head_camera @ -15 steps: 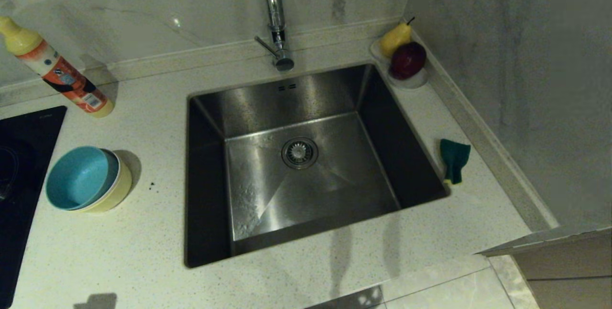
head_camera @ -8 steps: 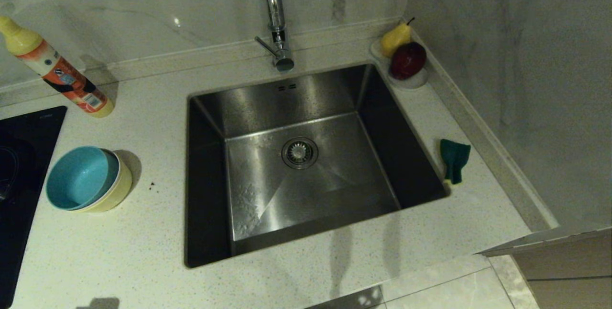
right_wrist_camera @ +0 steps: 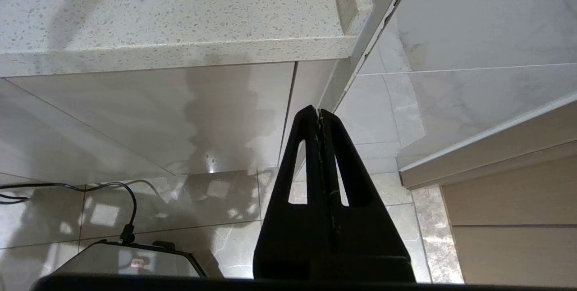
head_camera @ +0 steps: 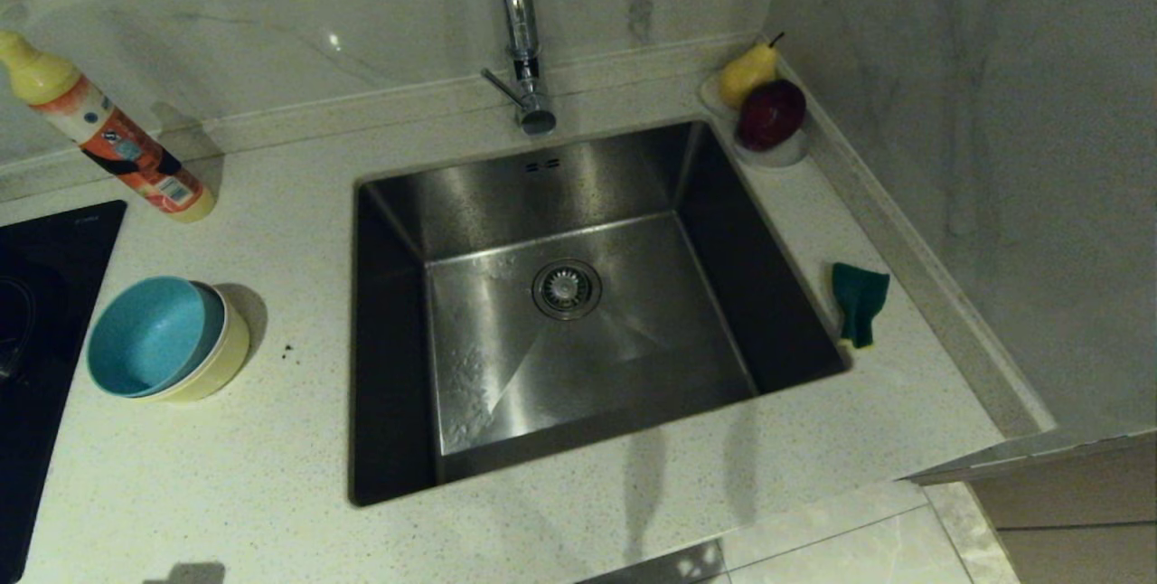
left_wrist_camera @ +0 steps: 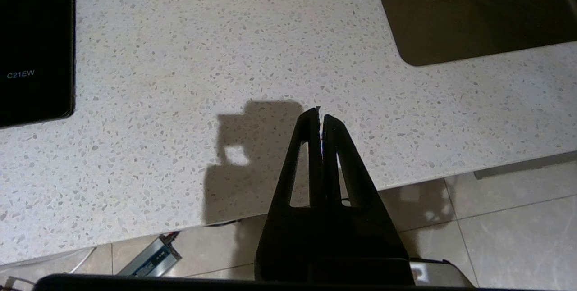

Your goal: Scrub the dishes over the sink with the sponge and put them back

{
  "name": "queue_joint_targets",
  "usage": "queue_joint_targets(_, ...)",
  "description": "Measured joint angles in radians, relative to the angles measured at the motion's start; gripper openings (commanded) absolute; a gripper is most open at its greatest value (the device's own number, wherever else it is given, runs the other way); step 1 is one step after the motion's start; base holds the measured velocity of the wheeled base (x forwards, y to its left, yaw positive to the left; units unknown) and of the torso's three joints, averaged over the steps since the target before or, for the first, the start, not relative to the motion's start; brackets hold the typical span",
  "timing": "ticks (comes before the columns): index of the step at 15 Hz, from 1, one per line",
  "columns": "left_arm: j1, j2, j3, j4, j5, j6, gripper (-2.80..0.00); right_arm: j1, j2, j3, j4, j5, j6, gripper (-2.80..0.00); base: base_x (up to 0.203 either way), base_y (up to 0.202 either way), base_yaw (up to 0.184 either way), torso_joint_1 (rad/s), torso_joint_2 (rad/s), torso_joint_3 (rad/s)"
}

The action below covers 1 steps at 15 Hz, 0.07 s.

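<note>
The sponge (head_camera: 859, 302) lies right of the sink (head_camera: 389, 340) (bowls (head_camera: 167, 338) left), nearer the right gripper (right_wrist_camera: 319, 111); both grippers, left (left_wrist_camera: 319, 111) too, are clenched empty

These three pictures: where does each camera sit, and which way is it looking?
Head view: high up, looking down at the sink, bowls and sponge; no robot body shows.
Left wrist view: behind the shut left tool, over the counter's front edge.
Right wrist view: behind the shut right tool, in front of the counter, facing cabinet and floor.
Shared: head and left wrist views both show the drain.
</note>
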Motion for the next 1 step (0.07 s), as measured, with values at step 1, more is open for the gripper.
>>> queue_joint_targets(1, 0.000, 0.000, 0.000, 0.000, 0.000, 0.000, -2.80, 0.000, 0.000, 0.000, 0.000, 0.000, 0.000, -2.80, 0.000, 0.000, 0.000, 0.000, 0.00, 0.000)
